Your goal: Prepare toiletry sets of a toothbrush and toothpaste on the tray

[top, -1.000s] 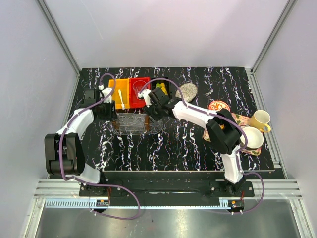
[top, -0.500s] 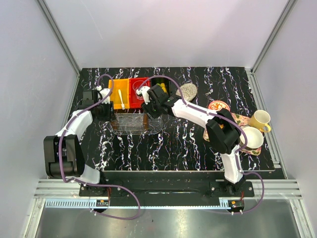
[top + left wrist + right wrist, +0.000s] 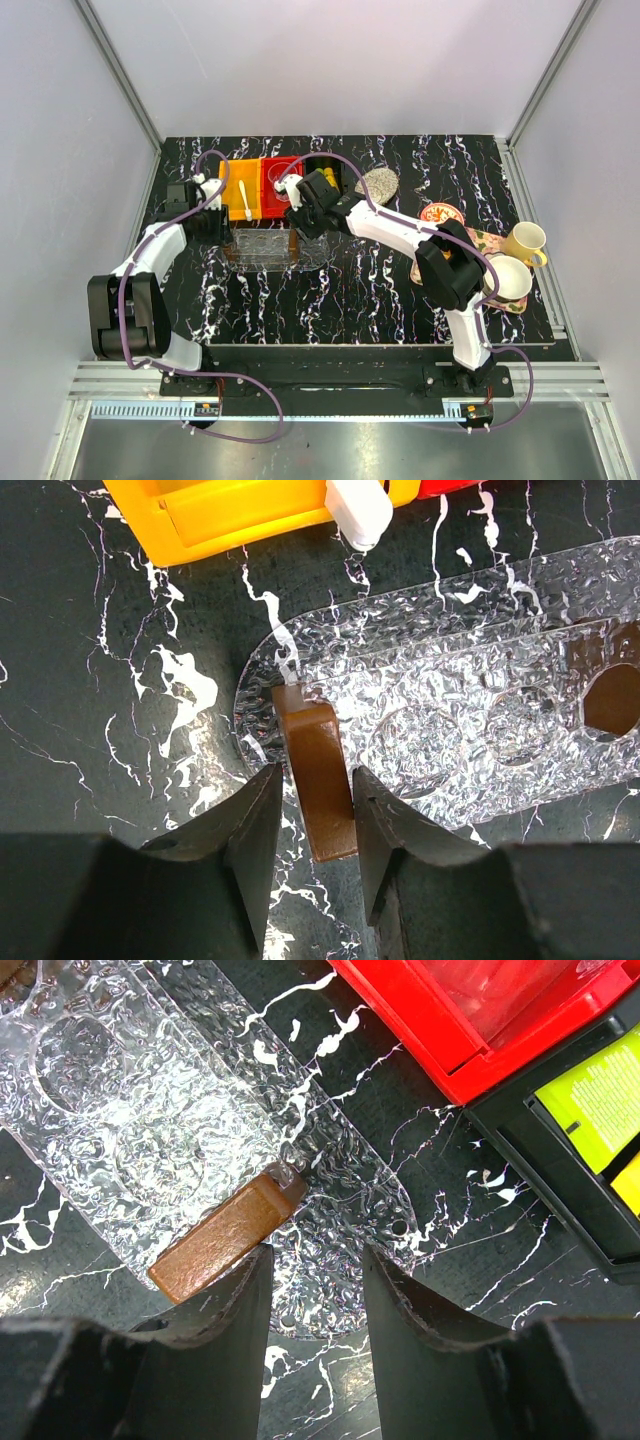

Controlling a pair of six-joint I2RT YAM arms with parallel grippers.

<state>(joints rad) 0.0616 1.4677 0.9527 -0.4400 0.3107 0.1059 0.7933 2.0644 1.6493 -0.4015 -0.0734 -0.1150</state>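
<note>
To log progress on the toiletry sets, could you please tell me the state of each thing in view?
Clear textured plastic tray: flat on table, nothing seen on it.
Slim white toothbrush: lying in the yellow bin.
Light green toothpaste tube: lying in the black bin.
Left tool: astride the tray's brown handle; grip unclear.
Right tool: open, holding nothing.

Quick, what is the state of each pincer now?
Left pincer: around the brown tray handle; grip cannot be told.
Right pincer: open, holding nothing.

White toothbrush (image 3: 244, 200) in yellow bin (image 3: 230, 188)
</note>
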